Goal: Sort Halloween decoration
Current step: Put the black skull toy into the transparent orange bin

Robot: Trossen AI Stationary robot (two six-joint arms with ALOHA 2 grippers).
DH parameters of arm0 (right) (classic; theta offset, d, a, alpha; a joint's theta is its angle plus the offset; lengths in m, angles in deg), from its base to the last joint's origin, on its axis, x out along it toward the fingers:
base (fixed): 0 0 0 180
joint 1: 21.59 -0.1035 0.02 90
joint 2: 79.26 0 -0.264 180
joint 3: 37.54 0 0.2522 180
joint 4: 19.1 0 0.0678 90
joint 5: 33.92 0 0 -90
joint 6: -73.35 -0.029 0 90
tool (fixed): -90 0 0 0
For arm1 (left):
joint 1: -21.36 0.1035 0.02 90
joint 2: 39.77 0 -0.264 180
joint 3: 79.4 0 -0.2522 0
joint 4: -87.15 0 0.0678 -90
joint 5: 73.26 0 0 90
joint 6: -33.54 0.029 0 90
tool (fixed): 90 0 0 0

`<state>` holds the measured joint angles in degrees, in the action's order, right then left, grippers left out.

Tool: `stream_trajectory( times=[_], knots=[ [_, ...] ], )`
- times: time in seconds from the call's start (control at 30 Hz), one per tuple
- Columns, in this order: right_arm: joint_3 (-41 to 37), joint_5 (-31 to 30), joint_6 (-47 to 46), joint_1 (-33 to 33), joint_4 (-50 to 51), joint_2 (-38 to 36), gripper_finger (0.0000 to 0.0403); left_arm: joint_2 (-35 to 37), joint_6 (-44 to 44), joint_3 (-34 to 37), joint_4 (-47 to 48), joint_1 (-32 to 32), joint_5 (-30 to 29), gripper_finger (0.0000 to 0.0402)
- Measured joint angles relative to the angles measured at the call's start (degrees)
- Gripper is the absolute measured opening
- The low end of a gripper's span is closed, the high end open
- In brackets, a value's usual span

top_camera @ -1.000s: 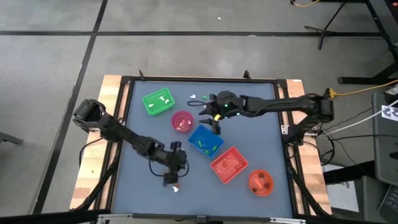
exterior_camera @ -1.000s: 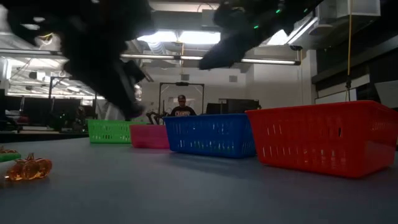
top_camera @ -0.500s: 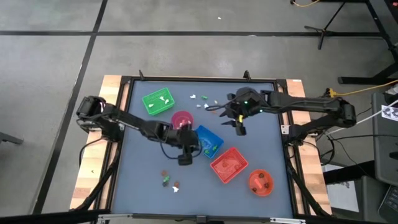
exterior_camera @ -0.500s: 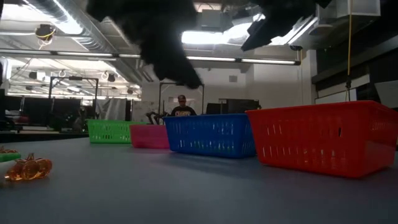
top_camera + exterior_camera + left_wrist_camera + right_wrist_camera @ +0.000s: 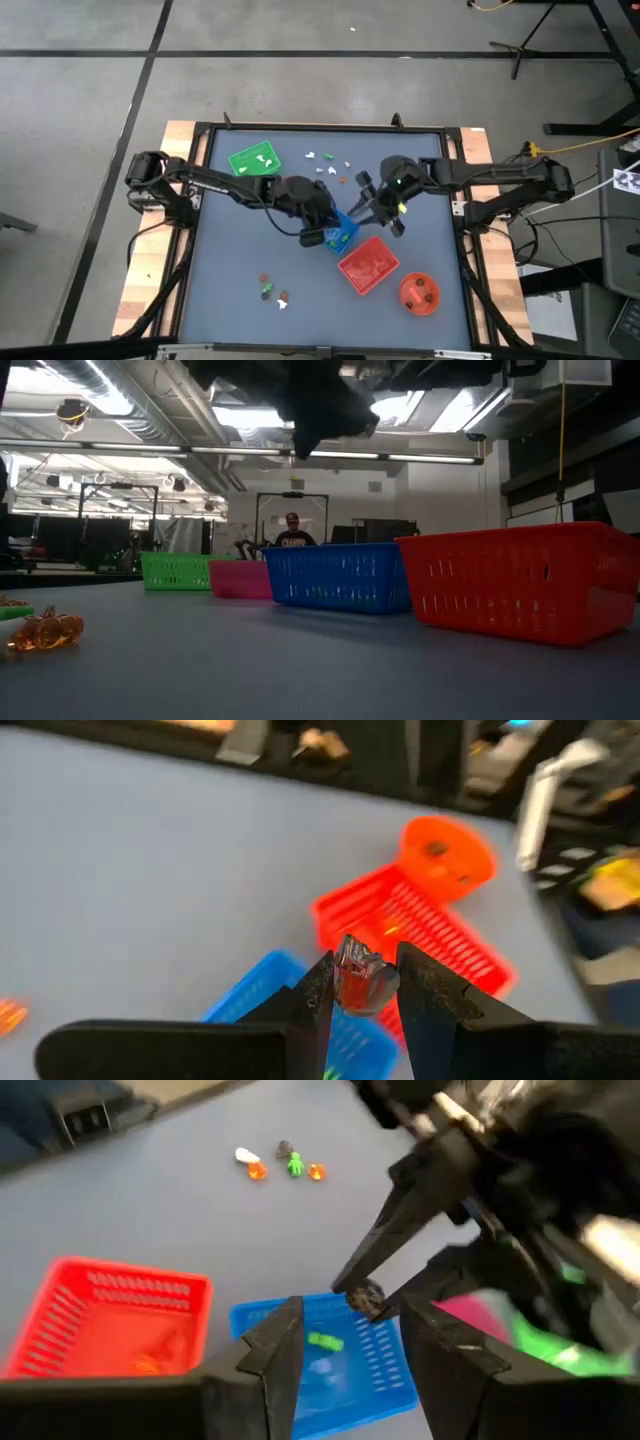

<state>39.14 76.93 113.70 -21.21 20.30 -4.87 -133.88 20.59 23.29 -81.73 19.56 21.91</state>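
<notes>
My left gripper (image 5: 362,982) is pinched on a small dark trinket (image 5: 357,966), the fingers closed only as far as the piece lets them, and what the coming move hangs on is where that piece sits against the blue tray (image 5: 338,229). In the high view my left gripper (image 5: 322,222) hangs at the blue tray's edge on the side toward the green tray (image 5: 254,162), above the rim and not touching it. In my left wrist view the blue tray (image 5: 262,993) shows right under my fingertips, with the red tray (image 5: 405,925) beyond it and the orange bowl (image 5: 446,853) farther still. So the trinket is just short of the blue tray and would have to go inward over it if it belongs there (I judge it may suit a different container, since the pieces I can see in the blue one look green and pale). It is too small a lump for me to tell a long axis. My right gripper (image 5: 388,214) waits on the far side of the blue tray from the left one, fingers apart and holding nothing, looking at the held piece. Loose trinkets (image 5: 273,290) lie well apart from the blue tray, and another scatter (image 5: 329,161) lies beside the green tray.
</notes>
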Motion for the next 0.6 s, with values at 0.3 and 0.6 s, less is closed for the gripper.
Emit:
stream_trajectory(
  times=[0.3, 0.6],
  knots=[
    [0.0, -10.2, 5.4, -7.1, -6.0, 0.0, 0.0166, 0.0, -0.1, 0.0, -8.2, 0.3, 6.2, 0.0076],
    [0.0, -11.0, 5.4, -8.4, -7.0, 0.0, 0.0166, 0.0, -0.1, 0.0, -12.4, -0.7, 6.6, 0.0076]
  ],
)
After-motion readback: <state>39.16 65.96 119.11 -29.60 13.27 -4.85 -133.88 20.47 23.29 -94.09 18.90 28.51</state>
